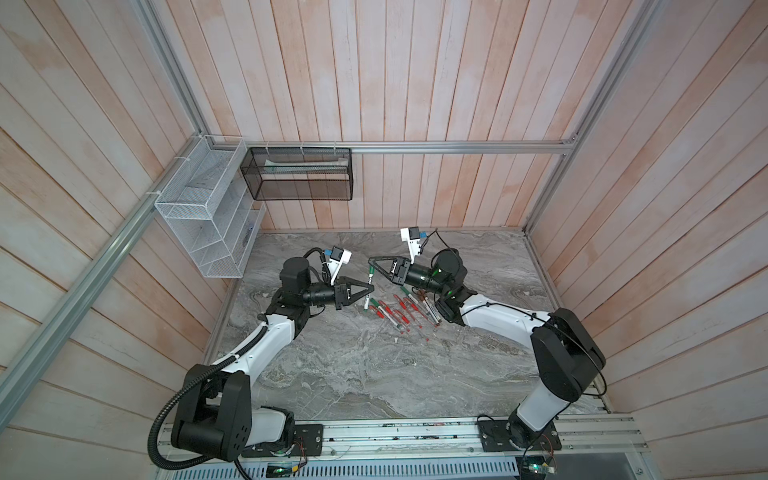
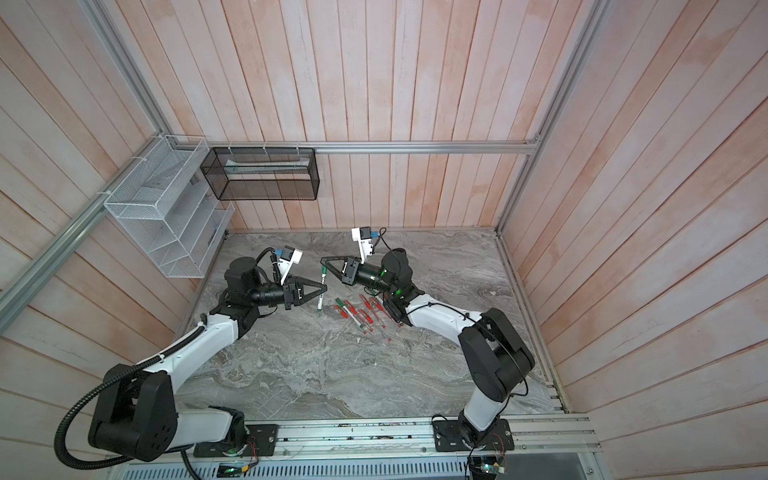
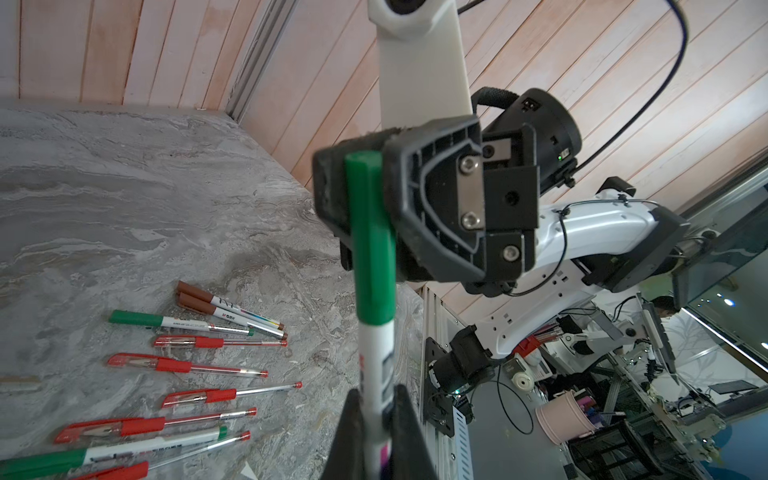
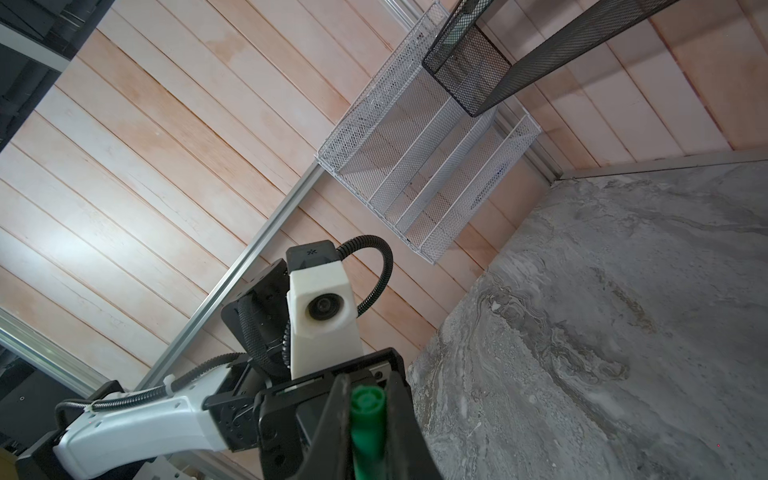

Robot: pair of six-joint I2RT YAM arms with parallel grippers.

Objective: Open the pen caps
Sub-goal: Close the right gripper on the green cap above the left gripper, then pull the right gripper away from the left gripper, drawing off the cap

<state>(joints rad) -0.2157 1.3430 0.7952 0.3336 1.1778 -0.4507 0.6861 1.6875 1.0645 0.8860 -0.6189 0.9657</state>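
A white marker stands nearly upright above the marble table (image 1: 374, 374), held between both grippers. My left gripper (image 3: 376, 399) is shut on its white barrel (image 3: 374, 361). My right gripper (image 4: 365, 395) is shut on its green pen cap (image 4: 368, 419), which still sits against the barrel (image 3: 370, 249). In both top views the two grippers meet tip to tip, left (image 1: 370, 286) (image 2: 323, 286) just below right (image 1: 370, 266) (image 2: 322, 264). Several capped pens (image 1: 401, 311) (image 2: 361, 311) lie on the table under the right arm, with red caps (image 3: 129, 360), green caps (image 3: 137, 318) and brown caps (image 3: 199, 297).
A white wire rack (image 1: 203, 208) and a black mesh basket (image 1: 299, 174) hang on the back left walls. Wooden walls enclose the table on three sides. The right arm's wrist (image 1: 449, 307) hangs just over the far end of the pen heap.
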